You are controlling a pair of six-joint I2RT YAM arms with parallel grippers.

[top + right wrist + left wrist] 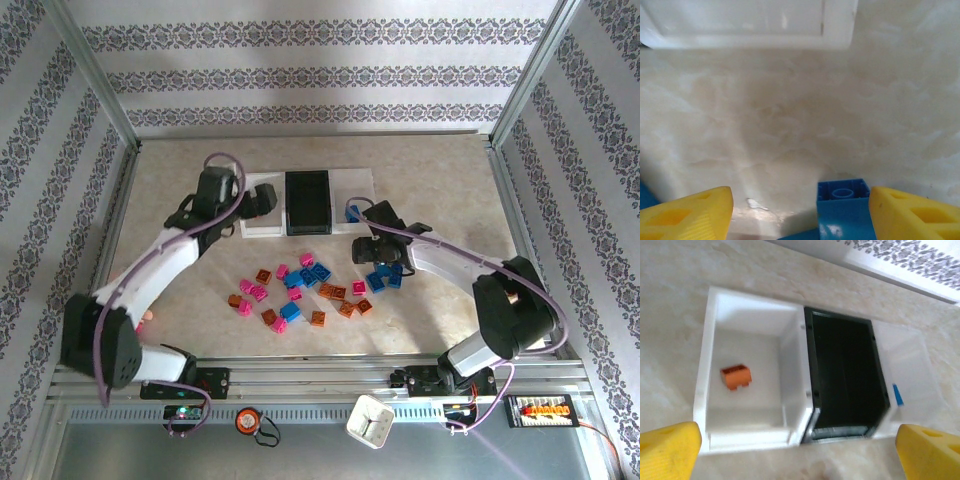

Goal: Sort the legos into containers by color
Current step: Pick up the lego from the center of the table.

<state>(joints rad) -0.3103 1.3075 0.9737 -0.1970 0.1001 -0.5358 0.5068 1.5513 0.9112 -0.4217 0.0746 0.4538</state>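
Landmark: the black bin [308, 202], the middle of the three joined containers.
Left gripper [262, 200]: over the white bin [707, 340] on the black bin's left, with jaws spread wide and holding nothing.
Orange brick [736, 377]: lying loose on that white bin's floor, below the left jaws.
Right gripper [385, 262]: to the near right of the black bin, low over the table, with jaws partly apart and clamping nothing.
Blue brick [842, 202]: between the right jaws. It is touching or just beside the finger [910, 210] at the wrist view's right and well apart from the other. It is squarish, so there is no long axis to line up.
Coming move, as I judge it: the right arm is nearer. It should close on this brick, then carry it to the translucent bin [910, 365] on the black bin's right.
Loose legos [300, 290]: scattered on the table nearward of the black bin.
View difference: the left wrist view catches a blue sliver [897, 394] inside the translucent bin, while the overhead view gives the pile's spread.
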